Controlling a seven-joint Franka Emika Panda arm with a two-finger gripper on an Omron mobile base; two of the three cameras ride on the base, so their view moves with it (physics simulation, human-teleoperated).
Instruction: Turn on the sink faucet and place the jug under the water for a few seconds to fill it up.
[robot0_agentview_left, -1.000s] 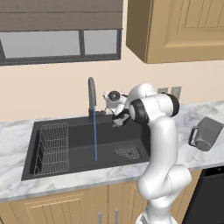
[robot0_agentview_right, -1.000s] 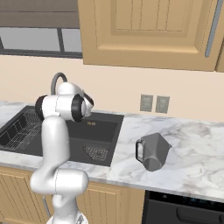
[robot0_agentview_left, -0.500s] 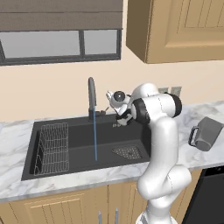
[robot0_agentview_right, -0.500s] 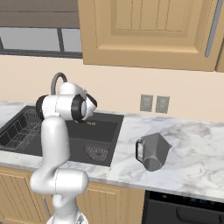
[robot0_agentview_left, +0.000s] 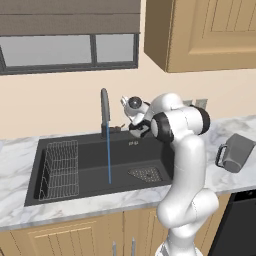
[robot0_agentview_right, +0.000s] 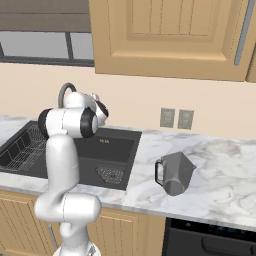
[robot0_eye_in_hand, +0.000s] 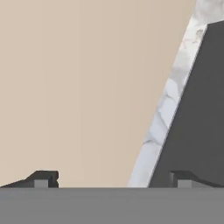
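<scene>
Water (robot0_agentview_left: 109, 160) is running from the faucet (robot0_agentview_left: 104, 112) into the sink (robot0_agentview_left: 90, 155) at frame centre; the gripper (robot0_eye_in_hand: 113, 178) is hovering spread, holding nothing; the jug (robot0_agentview_left: 235, 152) is sitting at right on the counter (robot0_agentview_right: 215, 165).

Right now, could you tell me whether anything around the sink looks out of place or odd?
Yes: the water runs from the sink faucet into the sink with nothing beneath it, while the jug sits on the counter to the right.

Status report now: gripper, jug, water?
Gripper open, empty, near the faucet. Water running into the sink. Jug on the counter right of the sink, not under the stream. Nothing in the way.
</scene>
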